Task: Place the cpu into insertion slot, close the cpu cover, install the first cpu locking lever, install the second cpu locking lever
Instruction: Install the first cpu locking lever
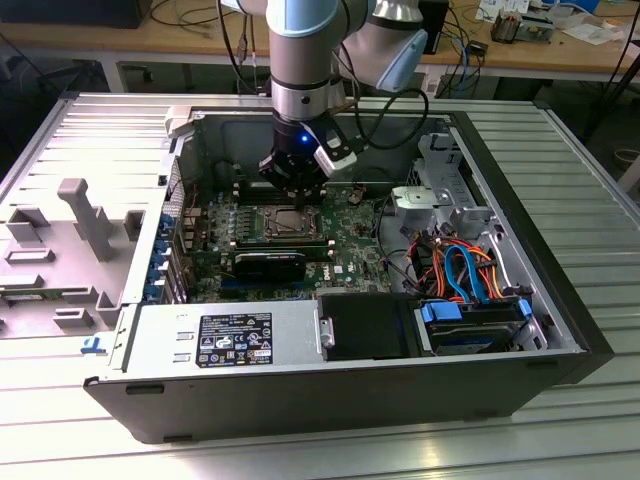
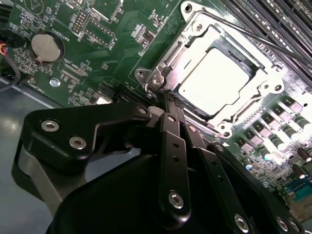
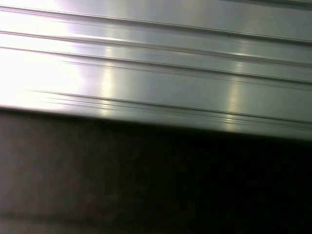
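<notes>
The cpu (image 2: 212, 80) lies flat in the insertion slot (image 2: 146, 75), its silver top showing through the window of the cpu cover (image 2: 256, 68), which is folded down over it. A thin wire locking lever (image 2: 253, 36) runs along one side of the socket. My gripper (image 2: 168, 100) is shut, its black fingers (image 2: 173, 146) pressed together with the tips at one corner of the socket; they pinch nothing. In the exterior view the gripper (image 1: 300, 190) hangs just above the far edge of the socket and the cpu (image 1: 290, 222).
The green motherboard (image 1: 350, 230) lies inside an open computer case (image 1: 500, 130). Black memory slots (image 2: 287, 19) run beside the socket, a coin battery (image 2: 46, 46) sits on the board. Power supply (image 1: 230, 340), drive cage and coloured cables (image 1: 460, 270) crowd the near side.
</notes>
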`<control>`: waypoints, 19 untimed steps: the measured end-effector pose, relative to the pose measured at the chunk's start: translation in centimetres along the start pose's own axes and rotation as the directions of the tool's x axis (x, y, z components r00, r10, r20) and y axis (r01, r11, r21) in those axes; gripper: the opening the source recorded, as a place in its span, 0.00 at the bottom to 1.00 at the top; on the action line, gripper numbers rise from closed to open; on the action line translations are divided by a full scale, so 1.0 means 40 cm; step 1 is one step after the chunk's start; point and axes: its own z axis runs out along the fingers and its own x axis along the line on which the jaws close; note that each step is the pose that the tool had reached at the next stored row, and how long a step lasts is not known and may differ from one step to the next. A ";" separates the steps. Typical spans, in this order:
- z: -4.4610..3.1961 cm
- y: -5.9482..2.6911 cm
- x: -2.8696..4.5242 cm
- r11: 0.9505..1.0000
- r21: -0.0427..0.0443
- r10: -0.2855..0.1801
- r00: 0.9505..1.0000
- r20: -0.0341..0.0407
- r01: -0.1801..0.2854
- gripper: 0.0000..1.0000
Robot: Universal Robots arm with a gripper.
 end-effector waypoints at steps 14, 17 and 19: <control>-0.001 0.005 -0.011 1.000 -0.009 0.000 1.000 0.002 0.000 0.11; -0.014 0.005 -0.011 1.000 -0.009 0.000 1.000 0.001 0.000 0.11; -0.023 0.005 -0.011 1.000 -0.009 0.000 1.000 0.001 0.000 0.11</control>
